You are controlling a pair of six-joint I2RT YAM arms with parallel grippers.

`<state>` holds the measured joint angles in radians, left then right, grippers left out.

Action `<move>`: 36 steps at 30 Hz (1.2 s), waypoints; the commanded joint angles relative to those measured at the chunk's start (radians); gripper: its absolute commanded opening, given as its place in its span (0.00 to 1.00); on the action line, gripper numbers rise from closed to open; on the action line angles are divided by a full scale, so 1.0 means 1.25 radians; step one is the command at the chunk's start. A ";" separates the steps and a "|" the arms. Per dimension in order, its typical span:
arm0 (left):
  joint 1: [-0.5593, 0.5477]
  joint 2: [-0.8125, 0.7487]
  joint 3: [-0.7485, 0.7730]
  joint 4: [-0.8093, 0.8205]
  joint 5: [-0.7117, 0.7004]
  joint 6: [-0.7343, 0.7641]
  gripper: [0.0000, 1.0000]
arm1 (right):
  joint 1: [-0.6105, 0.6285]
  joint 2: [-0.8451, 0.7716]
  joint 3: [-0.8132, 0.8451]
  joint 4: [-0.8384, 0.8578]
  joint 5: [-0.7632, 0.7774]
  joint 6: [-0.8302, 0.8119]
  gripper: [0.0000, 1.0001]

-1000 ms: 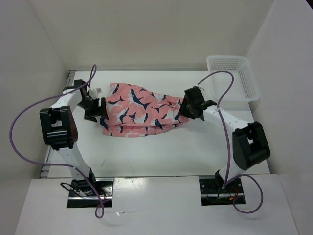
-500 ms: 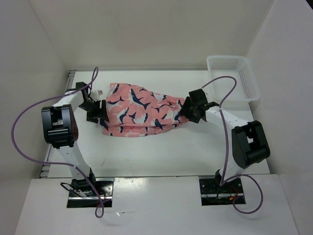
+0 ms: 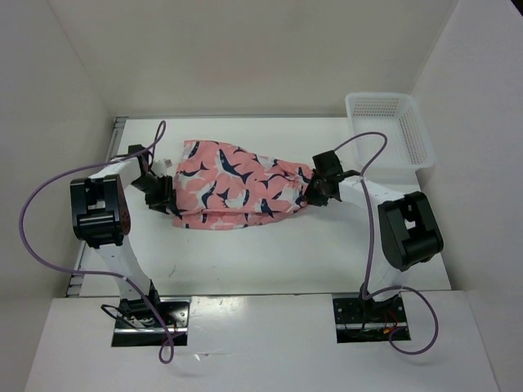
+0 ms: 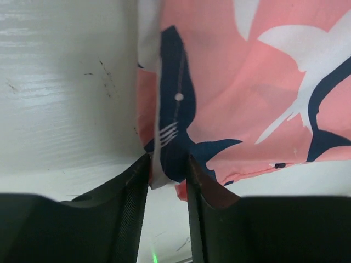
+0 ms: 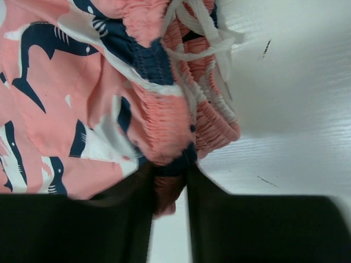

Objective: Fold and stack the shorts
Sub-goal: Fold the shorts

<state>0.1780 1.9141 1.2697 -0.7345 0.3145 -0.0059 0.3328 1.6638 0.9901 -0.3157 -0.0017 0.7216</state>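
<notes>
The shorts [image 3: 237, 186], salmon-pink with navy and white shark shapes, lie folded lengthwise across the middle of the table. My left gripper [image 3: 166, 198] is at their left end. In the left wrist view its fingers [image 4: 130, 189] pinch a hem corner of the shorts [image 4: 247, 82], so it [image 4: 167, 167] is shut on the fabric. My right gripper [image 3: 311, 196] is at the right end. In the right wrist view it [image 5: 170, 171] is shut on the gathered waistband [image 5: 175, 115], and the white drawstring [image 5: 200, 38] lies loose beyond it.
A white mesh basket [image 3: 417, 135] stands at the back right corner of the table. White walls close in the left, back and right sides. Purple cables loop off both arms.
Both grippers have shifted toward the near side of the shorts' ends and closed on the fabric. The shorts themselves have barely moved.
</notes>
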 commanded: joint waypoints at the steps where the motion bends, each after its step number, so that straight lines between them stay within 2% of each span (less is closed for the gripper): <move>1: 0.000 0.017 0.013 0.003 0.022 0.005 0.39 | -0.011 0.016 0.034 0.022 0.001 0.001 0.21; 2: 0.000 0.017 0.022 0.003 0.022 0.005 0.29 | -0.011 0.009 0.041 0.015 0.001 0.001 0.17; 5: 0.000 0.017 0.041 0.003 0.015 0.005 0.16 | -0.011 -0.009 0.051 0.005 0.010 -0.007 0.07; 7: 0.000 0.009 0.052 -0.005 0.007 0.005 0.06 | -0.011 -0.019 0.059 -0.014 0.010 -0.014 0.06; 9: 0.000 -0.020 0.062 -0.005 0.000 0.005 0.01 | -0.011 -0.031 0.067 -0.024 0.017 -0.021 0.04; 15: 0.000 -0.065 0.135 -0.043 -0.029 0.005 0.01 | -0.018 -0.077 0.074 -0.048 0.026 -0.029 0.01; 19: 0.000 -0.081 0.188 -0.082 -0.030 0.005 0.08 | -0.018 -0.085 0.082 -0.055 0.019 -0.029 0.01; 22: 0.000 -0.088 0.248 -0.140 0.013 0.005 0.02 | -0.026 -0.085 0.089 -0.055 0.010 -0.037 0.00; 27: -0.027 -0.115 0.324 -0.291 0.143 0.005 0.00 | -0.069 -0.127 0.075 -0.071 0.000 -0.027 0.00; 30: -0.105 -0.140 0.220 -0.387 0.169 0.005 0.00 | -0.112 -0.170 0.011 -0.063 -0.010 0.003 0.00; 31: -0.125 -0.140 0.173 -0.387 0.133 0.005 0.00 | -0.112 -0.177 -0.005 -0.051 -0.010 0.003 0.00; 33: -0.150 -0.140 0.033 -0.339 0.073 0.005 0.00 | -0.119 -0.163 -0.035 -0.043 -0.017 0.011 0.00; 36: -0.150 -0.112 -0.046 -0.245 -0.026 0.005 0.00 | -0.119 -0.102 -0.044 -0.024 -0.034 0.011 0.00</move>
<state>-0.0330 1.7287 1.2903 -1.0607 0.4011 -0.0032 0.1787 1.4860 0.9615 -0.3691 -0.0242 0.7208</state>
